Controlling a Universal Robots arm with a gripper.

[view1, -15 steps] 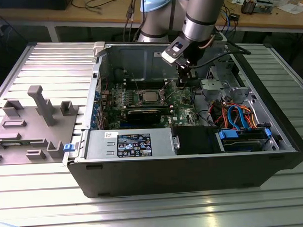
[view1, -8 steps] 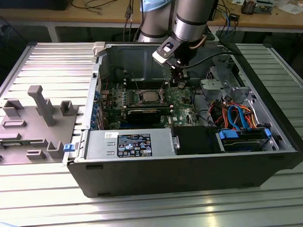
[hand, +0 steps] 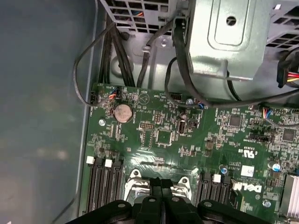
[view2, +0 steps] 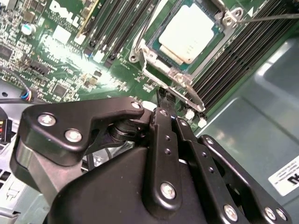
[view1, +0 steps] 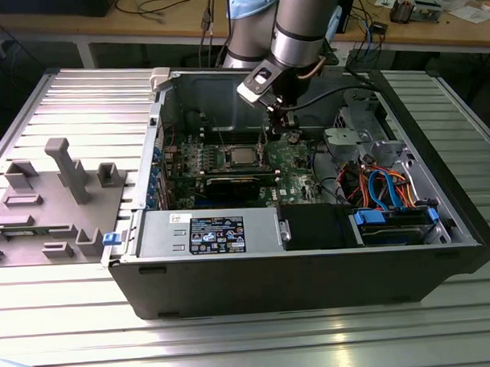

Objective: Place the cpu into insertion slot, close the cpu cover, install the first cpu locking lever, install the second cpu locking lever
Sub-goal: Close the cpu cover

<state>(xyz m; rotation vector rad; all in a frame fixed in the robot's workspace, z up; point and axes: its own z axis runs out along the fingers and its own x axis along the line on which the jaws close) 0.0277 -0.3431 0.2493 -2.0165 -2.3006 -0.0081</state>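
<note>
The cpu [view2: 189, 32], a flat silver-grey square, lies in the insertion slot [view2: 161, 59] on the green board. In the exterior view the cpu [view1: 243, 157] sits mid-board inside the open case. The silver cpu cover [view2: 145, 53] stands open at the socket's side by my gripper. A thin locking lever [view2: 271, 17] runs off from the socket's corner hook. My gripper [view2: 162, 95] hovers just off the socket's edge, its black fingers [hand: 155, 186] pressed together with nothing seen between them. From the exterior view the gripper [view1: 277, 126] hangs a little to the right of the chip.
Long black memory slots [view2: 117, 28] flank the socket. A grey drive cage [hand: 224, 37] and black cables [hand: 112, 51] stand beyond the board. Blue and orange cables [view1: 382, 183] fill the case's right side. A grey fixture [view1: 63, 170] stands on the table at the exterior view's left.
</note>
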